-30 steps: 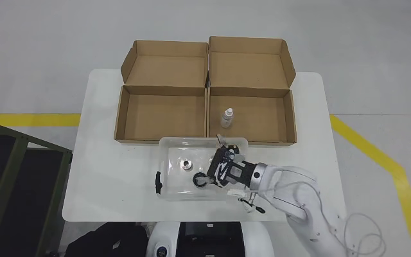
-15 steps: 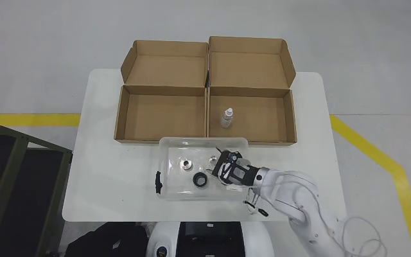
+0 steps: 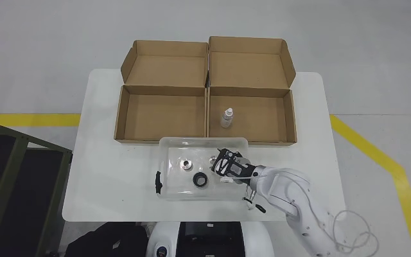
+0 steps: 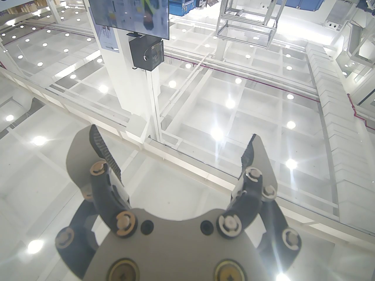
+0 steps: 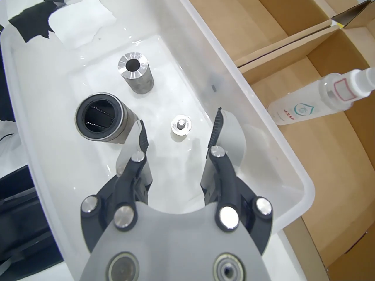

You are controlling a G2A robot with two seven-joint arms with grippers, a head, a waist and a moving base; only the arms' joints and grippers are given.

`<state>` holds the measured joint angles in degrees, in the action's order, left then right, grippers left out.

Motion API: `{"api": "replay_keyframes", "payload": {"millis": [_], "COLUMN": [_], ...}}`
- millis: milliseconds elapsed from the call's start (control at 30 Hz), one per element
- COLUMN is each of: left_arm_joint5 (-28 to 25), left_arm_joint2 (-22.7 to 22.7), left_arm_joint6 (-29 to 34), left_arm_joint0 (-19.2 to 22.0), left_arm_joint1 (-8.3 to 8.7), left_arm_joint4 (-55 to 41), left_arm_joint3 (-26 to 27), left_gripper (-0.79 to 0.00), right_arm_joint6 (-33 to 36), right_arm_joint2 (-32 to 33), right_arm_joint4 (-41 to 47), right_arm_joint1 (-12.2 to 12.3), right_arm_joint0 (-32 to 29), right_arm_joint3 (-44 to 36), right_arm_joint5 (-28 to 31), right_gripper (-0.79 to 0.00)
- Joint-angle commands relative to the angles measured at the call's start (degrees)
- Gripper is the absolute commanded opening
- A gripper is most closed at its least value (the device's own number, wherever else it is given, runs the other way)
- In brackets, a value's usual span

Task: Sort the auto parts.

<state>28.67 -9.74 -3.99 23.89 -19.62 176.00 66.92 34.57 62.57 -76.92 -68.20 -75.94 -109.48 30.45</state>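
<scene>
Left pincer [image 4: 173, 135] spread open and empty, aimed up at the hall ceiling [image 4: 234, 89]. Right pincer [image 5: 179, 131] low inside the clear bin [image 5: 205, 45] at the near edge of the tabletop [image 3: 103, 167], jaws apart and gripping nothing, lined up on a small flanged metal piece [image 5: 181, 124] on the bin floor. Just beside it, a black-bored bearing [image 5: 101, 118]; a little beyond, a steel sleeve [image 5: 136, 73] standing upright. Farther back, two open cardboard boxes side by side, the left box [image 3: 164, 115] and the right box [image 3: 270, 122], with a spray bottle [image 5: 316, 97] standing in the right one. By the look of it, sorting barely under way: one item boxed, three parts left in the bin, the small piece likely next.
</scene>
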Motion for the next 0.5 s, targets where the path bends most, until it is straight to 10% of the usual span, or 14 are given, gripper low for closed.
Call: {"api": "replay_keyframes", "payload": {"millis": [0,467], "left_arm_joint5": [0.00,0.00], "left_arm_joint2": [0.00,0.00], "left_arm_joint6": [0.00,0.00], "left_arm_joint0": [0.00,0.00], "left_arm_joint1": [0.00,0.00], "left_arm_joint4": [0.00,0.00], "left_arm_joint3": [0.00,0.00], "left_gripper": [0.000,0.000], "right_arm_joint6": [-0.01,-0.60], "right_arm_joint2": [-0.35,-3.85], "right_arm_joint4": [-0.08,-0.33], "right_arm_joint1": [-0.02,-0.71], "right_arm_joint0": [0.32,4.31], "right_arm_joint3": [0.84,5.89], "right_arm_joint5": [-0.07,-1.56], "right_gripper": [-0.372,-0.397]}}
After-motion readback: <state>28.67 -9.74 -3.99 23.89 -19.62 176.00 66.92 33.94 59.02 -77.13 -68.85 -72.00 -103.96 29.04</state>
